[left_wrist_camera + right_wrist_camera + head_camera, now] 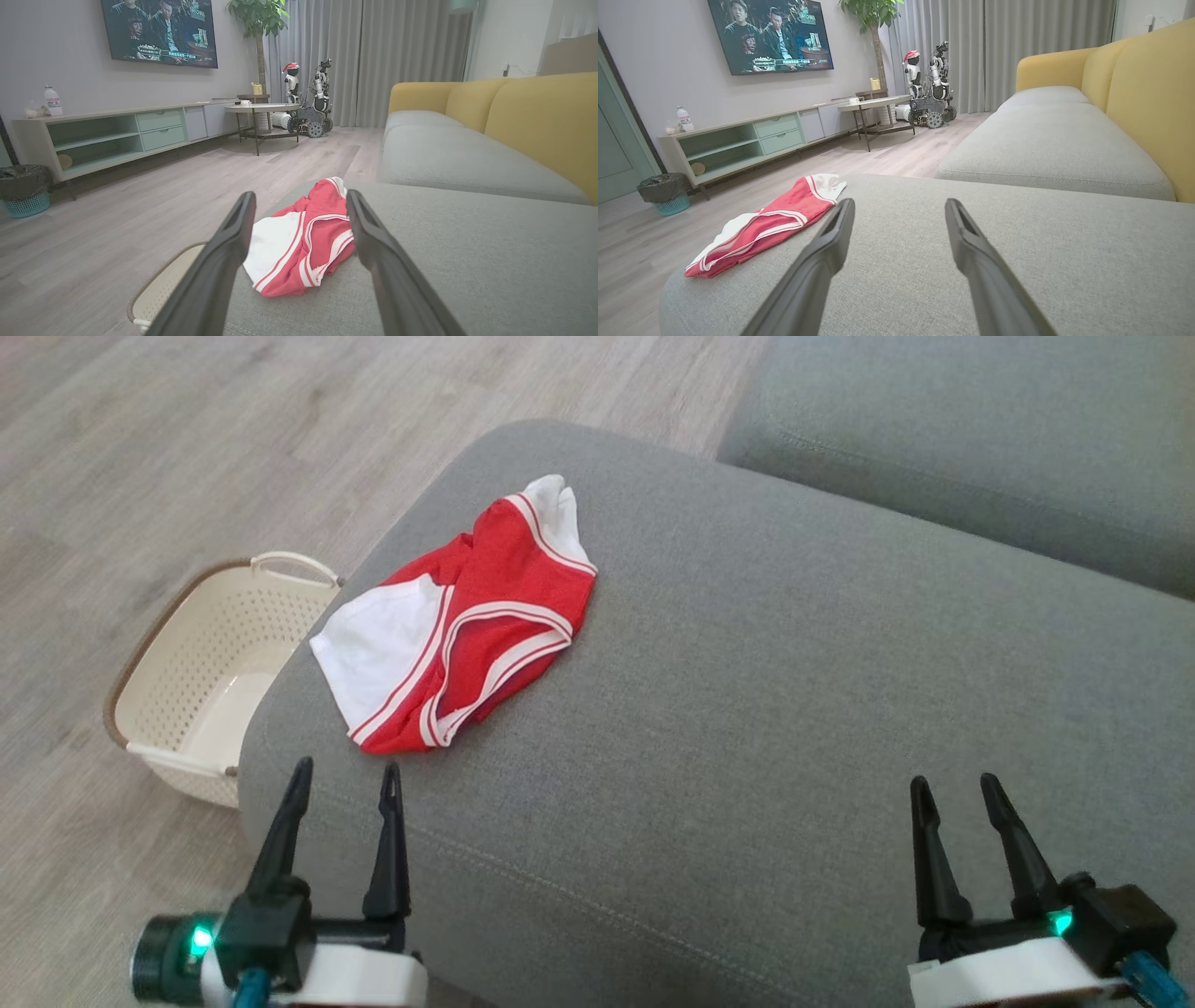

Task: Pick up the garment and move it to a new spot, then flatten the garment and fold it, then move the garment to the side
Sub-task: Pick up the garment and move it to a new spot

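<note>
**Grippers parted and empty, garment lying on sofa seat**

At the far left a cream perforated basket (201, 681) stands on the wooden floor (140, 448). It is pushed up against the corner of the grey sofa seat (794, 728), whose edge hides part of it.

Just right of the basket, the left gripper (345, 765) rises from the lower left of the head view. Its two dark fingers point away from the robot, spread wide with nothing between them. It is poised well above the near left corner of the seat, and a green light glows on its wrist.

Beyond those fingertips, and clear of them, lies the garment (467, 625). It is red with white panels and white-striped trim, crumpled in a loose heap near the seat's left edge. One white panel lies toward the basket side. In the left wrist view the garment sits straight ahead, framed between the two fingers.

Further right the seat is bare fabric. The right gripper (954, 780) stands at the lower right over this bare stretch, well apart from the garment. Its fingers lean slightly left in the head view, held apart and gripping nothing. In the right wrist view the garment lies off to the left of the fingers.

At the upper right is a second grey cushion (980, 448), and a yellow backrest (1148, 93) runs along it.
</note>
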You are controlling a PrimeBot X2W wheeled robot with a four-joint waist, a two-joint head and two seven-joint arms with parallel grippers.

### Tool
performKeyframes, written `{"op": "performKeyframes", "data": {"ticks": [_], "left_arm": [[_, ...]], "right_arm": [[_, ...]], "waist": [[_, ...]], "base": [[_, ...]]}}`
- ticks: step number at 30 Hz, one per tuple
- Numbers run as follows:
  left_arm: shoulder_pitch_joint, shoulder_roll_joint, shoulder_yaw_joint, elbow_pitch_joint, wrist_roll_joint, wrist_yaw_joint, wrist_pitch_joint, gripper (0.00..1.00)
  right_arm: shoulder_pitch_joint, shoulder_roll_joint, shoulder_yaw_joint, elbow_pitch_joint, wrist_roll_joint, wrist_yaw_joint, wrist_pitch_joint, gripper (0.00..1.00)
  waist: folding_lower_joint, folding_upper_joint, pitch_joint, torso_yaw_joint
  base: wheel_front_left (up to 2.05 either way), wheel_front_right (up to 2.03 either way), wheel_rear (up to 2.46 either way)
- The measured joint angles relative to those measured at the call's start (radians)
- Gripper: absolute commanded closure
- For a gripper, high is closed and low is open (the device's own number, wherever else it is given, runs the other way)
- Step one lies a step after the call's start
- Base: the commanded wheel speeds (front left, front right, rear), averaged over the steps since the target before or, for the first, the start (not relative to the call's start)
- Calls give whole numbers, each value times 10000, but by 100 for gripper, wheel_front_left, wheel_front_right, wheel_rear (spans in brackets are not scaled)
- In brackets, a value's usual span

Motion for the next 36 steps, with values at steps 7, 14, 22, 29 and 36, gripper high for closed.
{"op": "performKeyframes", "data": {"ticks": [7,14,22,29,36], "left_arm": [[-2160,238,105,272,-2,-360,0,0],[-5276,437,552,1620,-240,-1024,-4,0],[-8124,566,711,6103,-1227,-2128,1135,0],[-10162,571,500,8968,-1801,-2516,2079,0],[-10459,600,374,10949,-2203,-2554,2261,0]], "right_arm": [[-364,-12,10,-71,-625,0,0,0],[-1461,-669,4,-320,-848,0,0,0],[-2394,-1340,171,-610,-849,0,-2,0],[-2813,-1818,301,-713,-846,0,-2,0],[-3172,-1946,274,-840,-844,0,-4,0]], "waist": [[0,0,978,-176],[2,0,2356,-549],[3,0,3780,-1142],[4,-1,4767,-1579],[3,-1,5265,-1971]], "base": [[0,0,0],[0,0,0],[0,0,0],[0,0,0],[0,0,0]]}}
